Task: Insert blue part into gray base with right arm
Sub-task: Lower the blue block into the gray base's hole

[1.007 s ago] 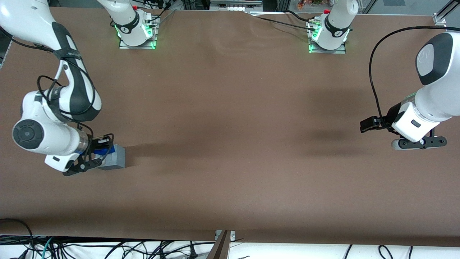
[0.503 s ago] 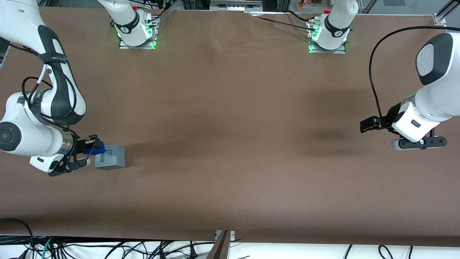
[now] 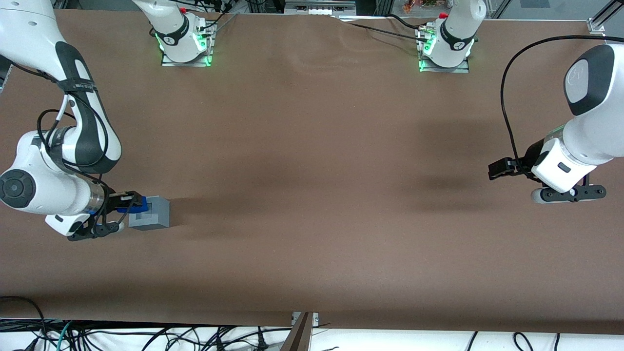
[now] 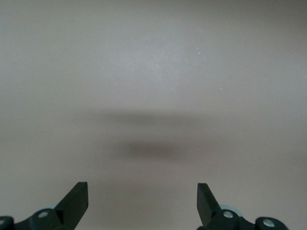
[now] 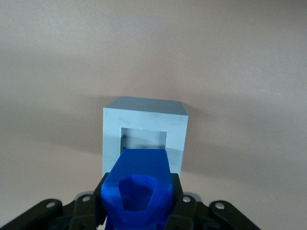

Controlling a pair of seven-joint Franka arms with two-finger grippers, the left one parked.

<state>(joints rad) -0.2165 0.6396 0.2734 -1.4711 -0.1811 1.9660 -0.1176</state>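
The gray base (image 3: 150, 213) stands on the brown table toward the working arm's end, its square recess (image 5: 143, 140) facing up. My right gripper (image 3: 127, 204) is shut on the blue part (image 3: 135, 203), held just above and beside the base's edge on the working arm's side. In the right wrist view the blue part (image 5: 138, 188) fills the space between the black fingers (image 5: 183, 201), its tip overlapping the near rim of the gray base (image 5: 144, 120). The recess shows no part in it.
Two arm mounts with green lights (image 3: 185, 46) (image 3: 444, 51) stand at the table's edge farthest from the front camera. Cables (image 3: 58, 334) lie below the table's edge nearest the camera. The brown table (image 3: 312, 195) spreads wide toward the parked arm.
One second ago the gripper hung over the base. It drew back off it toward the working arm's end with the blue part, then edged back toward the base.
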